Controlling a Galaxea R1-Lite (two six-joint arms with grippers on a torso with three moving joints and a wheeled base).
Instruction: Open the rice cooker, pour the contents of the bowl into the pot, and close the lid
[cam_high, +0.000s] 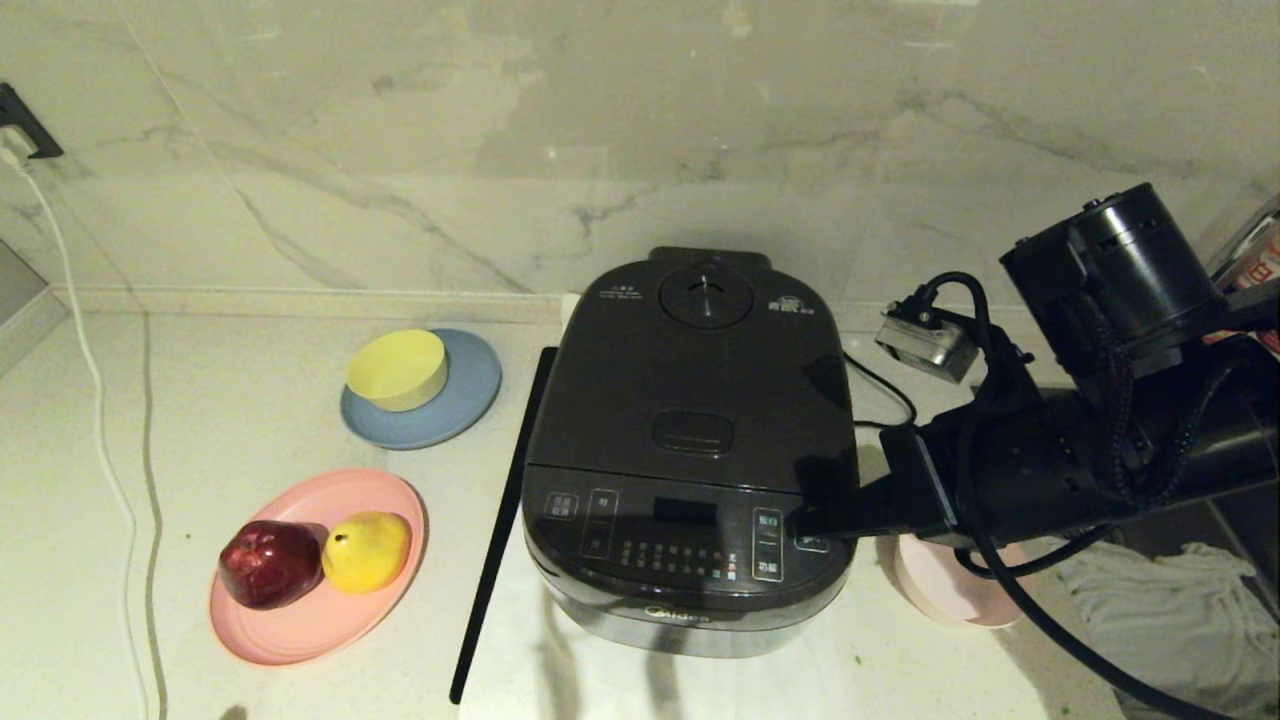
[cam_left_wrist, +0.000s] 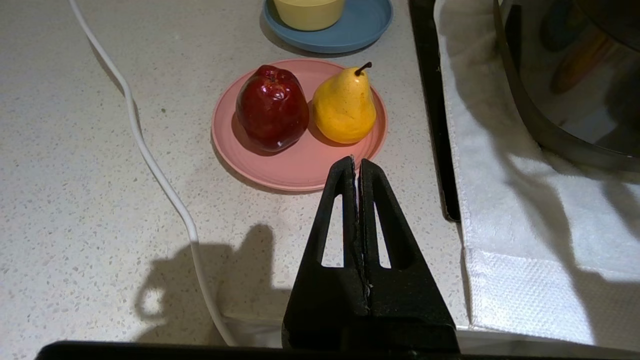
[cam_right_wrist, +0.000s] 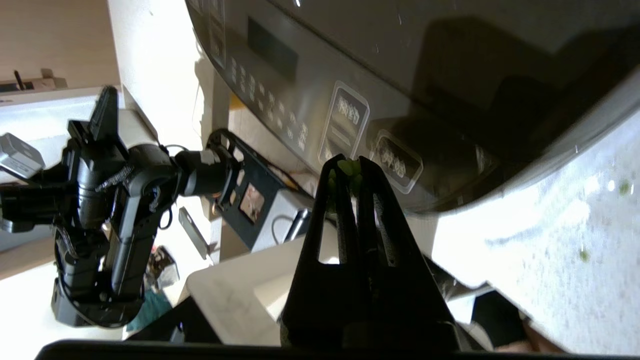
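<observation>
We looked down on a pale speckled counter backed by a marble wall. The rice cooker (cam_high: 690, 450) sat in the middle on a white towel (cam_high: 560, 660), its lid (cam_high: 690, 380) down and shut. Our right gripper (cam_high: 805, 520) reached in from the right, fingers pressed together and holding nothing, its tip at the right end of the cooker's front button panel (cam_high: 680, 540). In the right wrist view a few green bits (cam_right_wrist: 348, 167) clung to those fingertips, and more green specks (cam_right_wrist: 582, 255) lay scattered on the counter. The pale pink bowl (cam_high: 950, 590) stood just right of the cooker, partly hidden beneath the arm. Our left gripper (cam_left_wrist: 356, 162), also closed and empty, hung parked above the counter near a pink plate (cam_high: 300, 620) carrying a red apple (cam_high: 268, 563) and a yellow pear (cam_high: 366, 550). Behind that, a yellow bowl (cam_high: 398, 369) sat on a blue plate (cam_high: 455, 410).
</observation>
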